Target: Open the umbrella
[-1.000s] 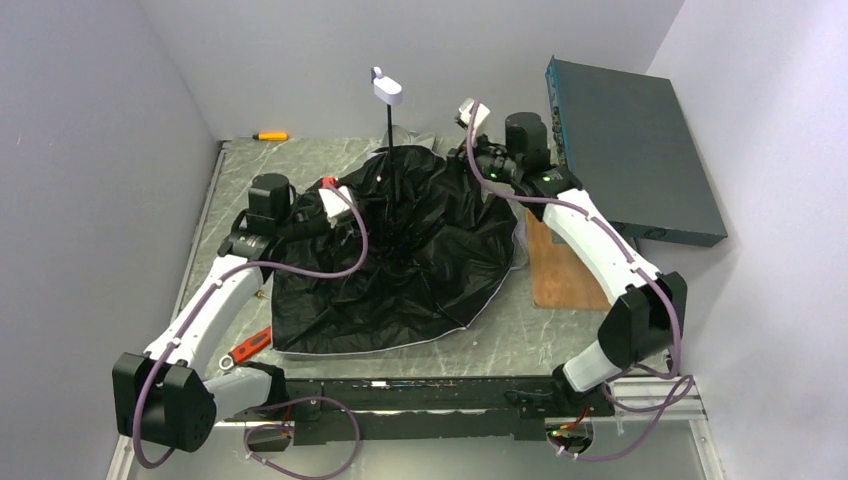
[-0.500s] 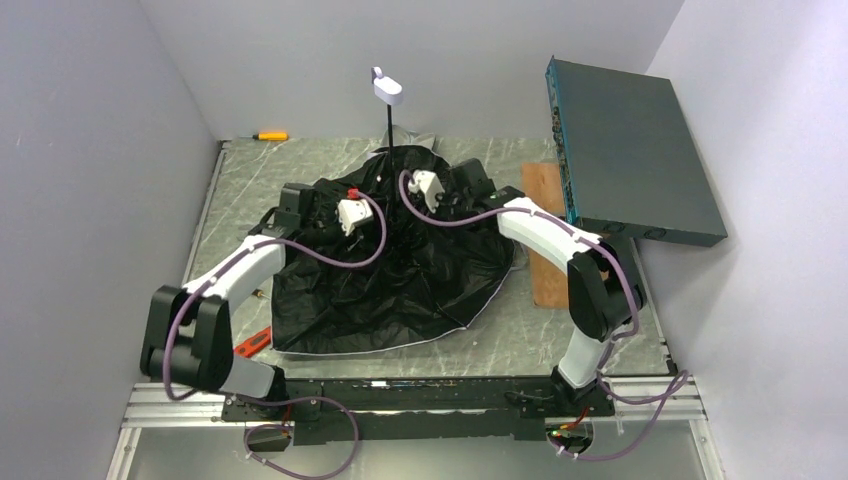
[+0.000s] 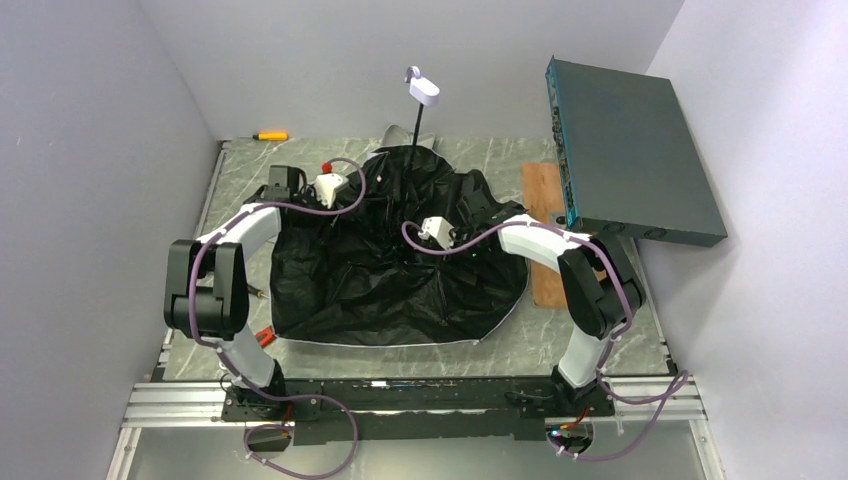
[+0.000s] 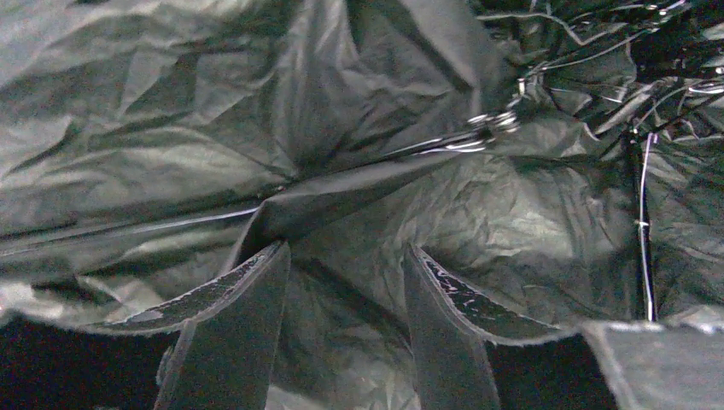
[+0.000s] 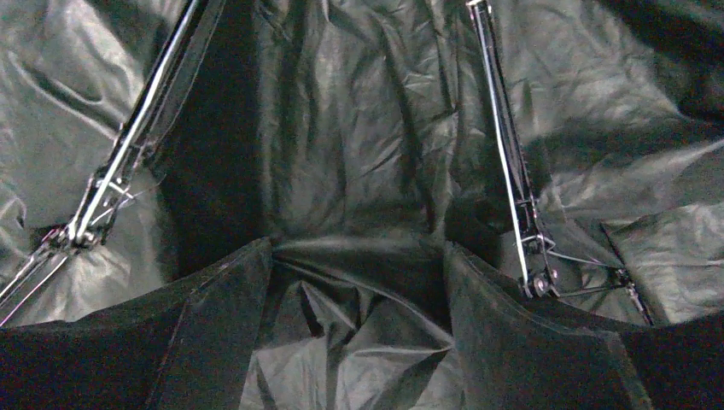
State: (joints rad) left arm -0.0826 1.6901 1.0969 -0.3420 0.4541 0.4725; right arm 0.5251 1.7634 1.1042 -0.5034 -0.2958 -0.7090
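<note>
Your left end effector (image 4: 343, 252) and right end effector (image 5: 356, 248) both gape wide over the umbrella (image 3: 390, 275), spread black on the counter (image 3: 240, 175)

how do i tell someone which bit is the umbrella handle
Find the black canopy spread across the middle of the table; a thin black shaft rises from its far edge. The handle is the small piece at the top of that shaft, in front of the back wall. It is pale, while the canopy and shaft below it are black.
</note>
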